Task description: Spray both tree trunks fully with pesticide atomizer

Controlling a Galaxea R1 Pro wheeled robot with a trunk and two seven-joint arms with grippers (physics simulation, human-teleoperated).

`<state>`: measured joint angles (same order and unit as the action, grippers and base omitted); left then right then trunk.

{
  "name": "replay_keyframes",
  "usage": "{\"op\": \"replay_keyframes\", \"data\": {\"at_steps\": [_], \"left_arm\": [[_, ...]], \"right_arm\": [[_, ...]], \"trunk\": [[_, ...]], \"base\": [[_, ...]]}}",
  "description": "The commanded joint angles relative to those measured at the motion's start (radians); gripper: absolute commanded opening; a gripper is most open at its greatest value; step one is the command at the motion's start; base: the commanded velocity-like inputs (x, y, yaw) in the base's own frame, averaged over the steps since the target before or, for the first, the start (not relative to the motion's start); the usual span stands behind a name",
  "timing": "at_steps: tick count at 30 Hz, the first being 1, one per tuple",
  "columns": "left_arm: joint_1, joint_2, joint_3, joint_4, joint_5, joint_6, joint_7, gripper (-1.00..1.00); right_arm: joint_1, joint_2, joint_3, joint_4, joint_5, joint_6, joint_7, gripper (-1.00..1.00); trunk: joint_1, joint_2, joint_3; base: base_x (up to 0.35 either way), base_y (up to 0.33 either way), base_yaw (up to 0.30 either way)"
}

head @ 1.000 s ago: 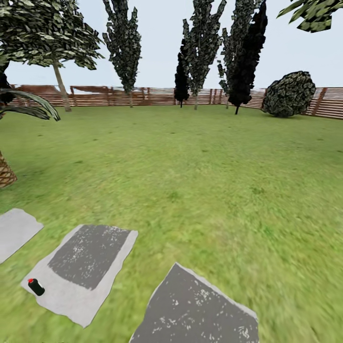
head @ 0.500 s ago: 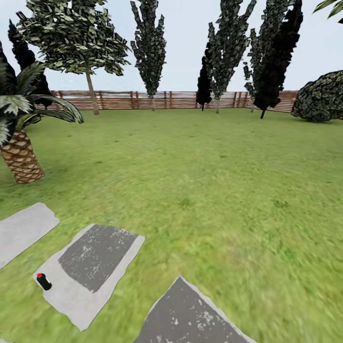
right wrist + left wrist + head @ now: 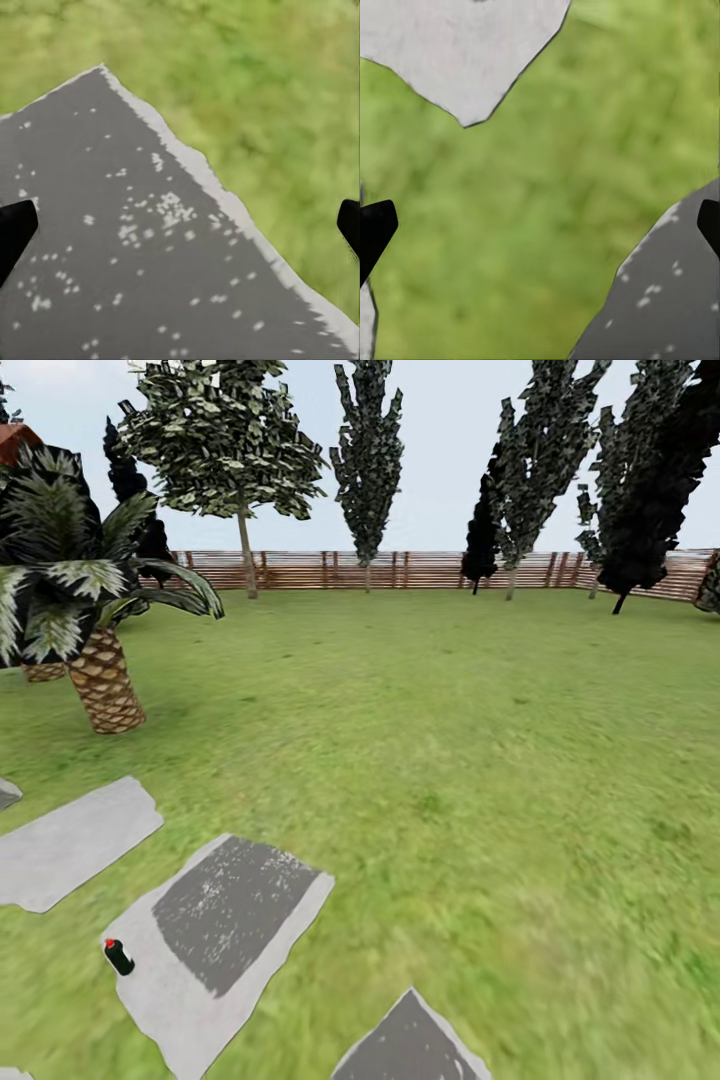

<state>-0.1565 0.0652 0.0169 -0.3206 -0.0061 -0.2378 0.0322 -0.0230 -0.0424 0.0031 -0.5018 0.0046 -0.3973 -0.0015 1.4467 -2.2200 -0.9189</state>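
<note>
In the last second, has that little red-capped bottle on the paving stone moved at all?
No. The bottle sits at the same left corner of its grey stepping stone; the whole head view slid right, so the camera turned, not the bottle.

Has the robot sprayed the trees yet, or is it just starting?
Just starting. Nothing looks done: the atomizer lies on a grey stepping stone, not picked up. Both the left gripper and the right gripper are open and empty above grass and stone. Left: grab the atomizer, then spray both trunks.
</note>
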Motion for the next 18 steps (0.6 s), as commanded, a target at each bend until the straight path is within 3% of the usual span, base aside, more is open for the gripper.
{"op": "replay_keyframes", "data": {"at_steps": [1, 10, 18], "left_arm": [[0.0, 0.0, 0.0, 0.0, 0.0, 0.0, 0.0, 1.0], [0.0, -0.001, 0.0, 0.0, 0.0, 0.0, 0.0, 1.0], [0.0, -0.001, 0.0, 0.0, -0.001, 0.0, 0.0, 1.0]], "right_arm": [[0.0, 0.0, 0.0, 0.0, 0.0, 0.0, 0.0, 1.0], [0.0, 0.0, 0.0, 0.0, 0.0, 0.0, 0.0, 1.0], [0.0, 0.0, 0.001, 0.0, 0.0, 0.0, 0.0, 1.0]], "trunk": [[0.0, 0.0, 0.0], [0.0, 0.0, 0.0], [0.0, 0.0, 0.0]], "base": [[0.341, 0.0, 0.277], [0.337, -0.017, 0.277], [0.297, -0.14, 0.277]]}}
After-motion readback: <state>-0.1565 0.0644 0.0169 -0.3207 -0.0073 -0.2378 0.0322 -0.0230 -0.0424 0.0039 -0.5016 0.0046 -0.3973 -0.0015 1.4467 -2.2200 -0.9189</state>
